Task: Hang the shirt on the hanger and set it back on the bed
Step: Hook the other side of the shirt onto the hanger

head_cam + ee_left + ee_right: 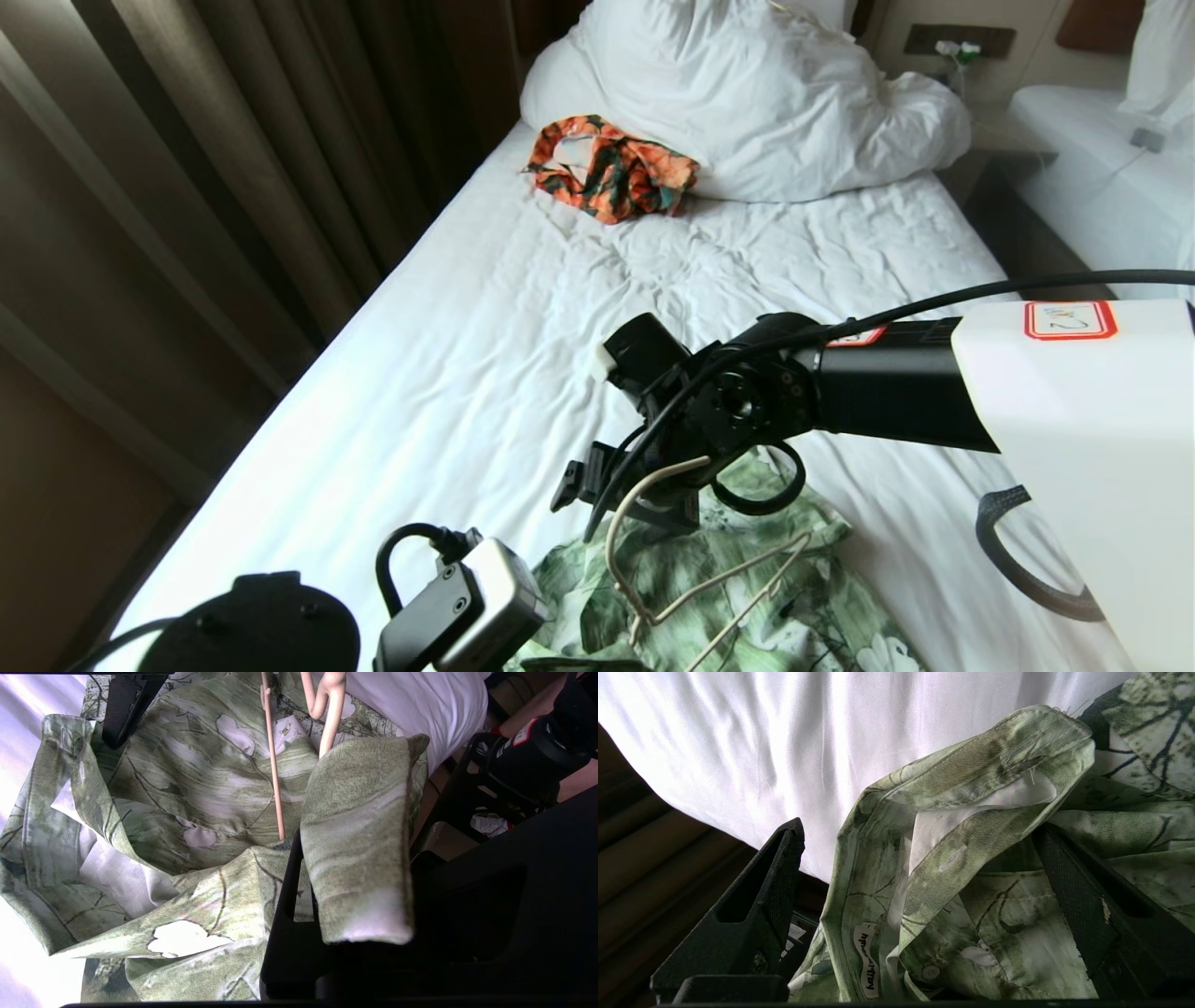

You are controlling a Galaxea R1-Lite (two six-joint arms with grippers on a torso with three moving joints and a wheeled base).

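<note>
Shirt (803,597) fabric, green-streaked with white flowers, lies crumpled at the near end of the bed (448,373), directly under both arms. Seen from the head camera, the right claw (635,509) hangs over the shirt's upper edge, just behind the hook of the cream wire hanger (653,541), which stands tilted over the cloth. In the right wrist view its fingers (756,905) stand wide apart, one on the white sheet side and the other against the cloth, with the collar and button placket of the shirt (971,868) bunched between them, nothing pinched. The left claw (355,952) sits at the near edge of the bed; its jaws are together, clamped on a folded flap of the shirt (187,788) that drapes over the fingers, with the hanger (273,765) wire running down into the cloth just beside it. A white neck label sewn inside the collar reads roughly "halikitty", though the letters are hard to make out. A red-bordered sticker on the right arm carries handwriting I cannot read. Farther up the bed lies an orange patterned garment (611,168) against the bunched duvet (766,93)
</note>
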